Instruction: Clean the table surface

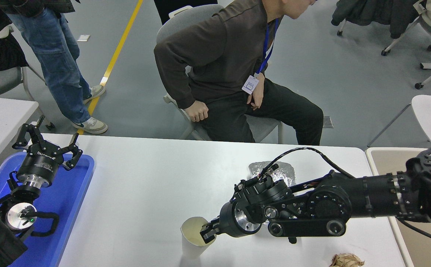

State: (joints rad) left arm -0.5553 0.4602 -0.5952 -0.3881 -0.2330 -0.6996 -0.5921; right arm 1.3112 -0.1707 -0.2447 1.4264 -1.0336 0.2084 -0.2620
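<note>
Your right gripper (pixel 209 234) is clamped on the paper cup (pixel 192 237) rim near the table (pixel 156 178) front edge; it's light and crushable, so squeeze gently. Left gripper (pixel 48 142) is spread open, parked.

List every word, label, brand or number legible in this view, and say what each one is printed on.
A word that seems to start with "Du", white letters, seen tilted and only just legible: on the body of the left gripper, parked over the blue tray.
Print on the seated person's badge: not read off.
Right gripper, at the rim of the paper cup: no lettering visible.
White table, foil piece, crumpled brown paper: no text visible.
</note>
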